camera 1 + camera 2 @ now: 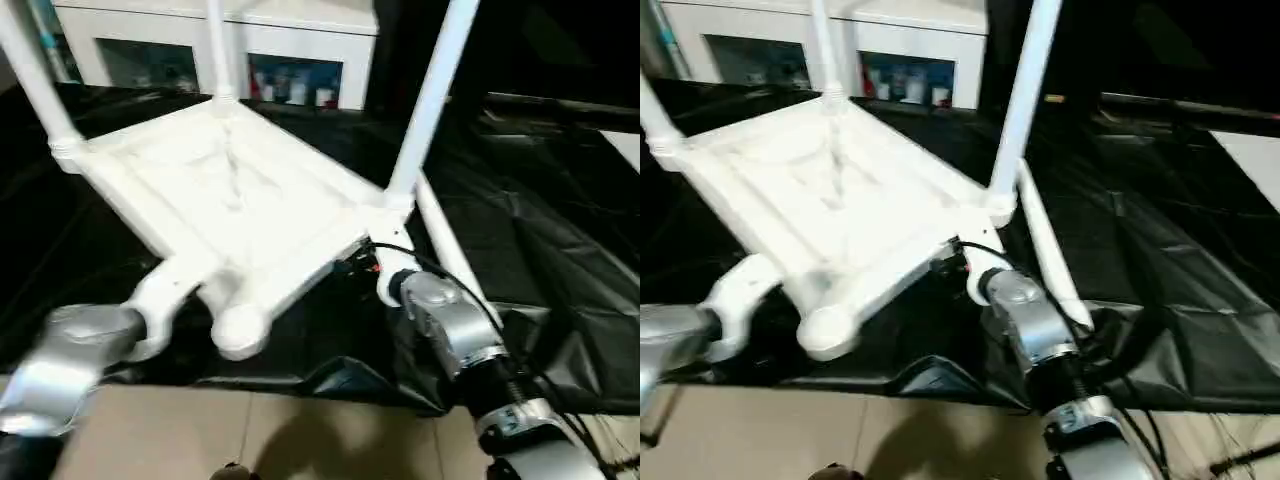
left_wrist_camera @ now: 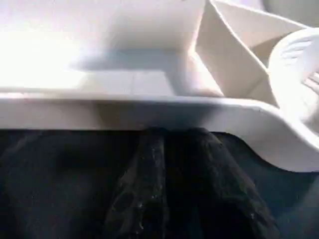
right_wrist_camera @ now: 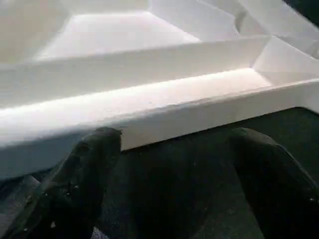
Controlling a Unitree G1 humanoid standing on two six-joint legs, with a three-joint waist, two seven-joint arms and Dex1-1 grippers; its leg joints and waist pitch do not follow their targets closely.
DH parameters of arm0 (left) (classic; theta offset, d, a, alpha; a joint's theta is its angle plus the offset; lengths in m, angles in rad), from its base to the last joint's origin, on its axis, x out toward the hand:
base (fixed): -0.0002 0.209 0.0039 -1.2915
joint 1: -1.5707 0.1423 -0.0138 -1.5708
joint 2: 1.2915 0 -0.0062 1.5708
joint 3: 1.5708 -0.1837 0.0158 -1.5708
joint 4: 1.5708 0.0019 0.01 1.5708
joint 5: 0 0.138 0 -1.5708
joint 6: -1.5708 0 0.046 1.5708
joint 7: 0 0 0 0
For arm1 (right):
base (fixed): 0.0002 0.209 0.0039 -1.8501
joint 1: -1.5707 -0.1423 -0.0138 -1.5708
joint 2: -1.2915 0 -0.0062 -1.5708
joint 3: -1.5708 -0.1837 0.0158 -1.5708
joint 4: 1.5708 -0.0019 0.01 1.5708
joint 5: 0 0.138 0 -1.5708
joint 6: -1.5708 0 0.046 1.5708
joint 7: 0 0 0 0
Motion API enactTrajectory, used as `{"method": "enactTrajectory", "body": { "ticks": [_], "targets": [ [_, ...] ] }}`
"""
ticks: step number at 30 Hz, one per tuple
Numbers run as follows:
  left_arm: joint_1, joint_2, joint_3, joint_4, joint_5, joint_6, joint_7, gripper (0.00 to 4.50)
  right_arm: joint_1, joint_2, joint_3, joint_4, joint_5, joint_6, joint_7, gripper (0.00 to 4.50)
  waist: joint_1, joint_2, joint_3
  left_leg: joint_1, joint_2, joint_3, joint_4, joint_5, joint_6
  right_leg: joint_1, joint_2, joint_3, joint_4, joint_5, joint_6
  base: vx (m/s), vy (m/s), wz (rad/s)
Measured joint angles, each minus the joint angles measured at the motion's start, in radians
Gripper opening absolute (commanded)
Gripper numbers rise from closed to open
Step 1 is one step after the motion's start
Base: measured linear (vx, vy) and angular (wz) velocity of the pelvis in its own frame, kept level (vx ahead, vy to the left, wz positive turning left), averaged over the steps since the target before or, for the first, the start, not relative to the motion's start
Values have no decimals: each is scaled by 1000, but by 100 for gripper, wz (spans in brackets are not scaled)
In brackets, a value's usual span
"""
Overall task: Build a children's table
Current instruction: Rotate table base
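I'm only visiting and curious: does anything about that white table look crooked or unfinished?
Yes. The tabletop lies upside down and tilted on the black sheet. Three legs stand in corner sockets, but the near corner socket is empty, and a fourth leg lies loose on the sheet beside the tabletop's right edge.

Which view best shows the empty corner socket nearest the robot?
The left eye view: the empty corner socket shows whole at the tabletop's near corner. The right eye view shows it too, less centred. The left wrist view catches a partial round rim; the right wrist view shows ribs.
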Motion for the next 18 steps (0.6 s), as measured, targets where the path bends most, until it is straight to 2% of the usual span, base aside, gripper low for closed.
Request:
{"method": "enactTrajectory", "body": {
  "ticks": [3, 7, 10, 14, 16, 18],
  "targets": [
    [-57, -57, -24, 93, 12, -97, 53, 97, -1, -23, -22, -59, -3, 42, -24, 387, -4, 1, 1, 0, 0, 0, 1, 0, -1, 1, 0, 1, 0, 2, 2, 0, 0, 0],
    [-133, -119, -33, 197, 11, -175, 102, 97, -8, -89, -34, -128, -46, 167, -69, 387, -6, 3, 1, 0, 0, -1, 1, 1, -1, 1, 0, 1, 0, 3, 3, 0, 0, 0],
    [-191, -166, -45, 285, 23, -248, 129, 97, -27, -116, -69, -145, -47, 256, -73, 387, -7, 8, 3, -1, 0, -1, 2, 1, -1, 0, 0, 1, 0, 3, 3, 0, 0, 0],
    [-262, -238, -62, 400, 49, -393, 178, 97, -99, -166, -124, -149, -46, 357, -108, 387, -5, 14, 4, -2, 0, 0, 2, 3, 1, 0, 0, 1, -1, 3, 3, 0, 0, 0],
    [-276, -262, -68, 409, 48, -434, 181, 99, -135, -193, -152, -147, -45, 379, -116, 414, -6, 14, 4, -2, 0, 0, 2, 3, 1, 0, 0, 1, -1, 3, 4, 0, 0, 0],
    [-281, -271, -78, 395, 37, -455, 167, 99, -163, -210, -187, -145, -33, 421, -124, 420, -8, 14, 4, -1, 0, 0, 2, 3, 2, 0, 0, 2, -1, 3, 4, 0, 0, 0]
  ]
}}
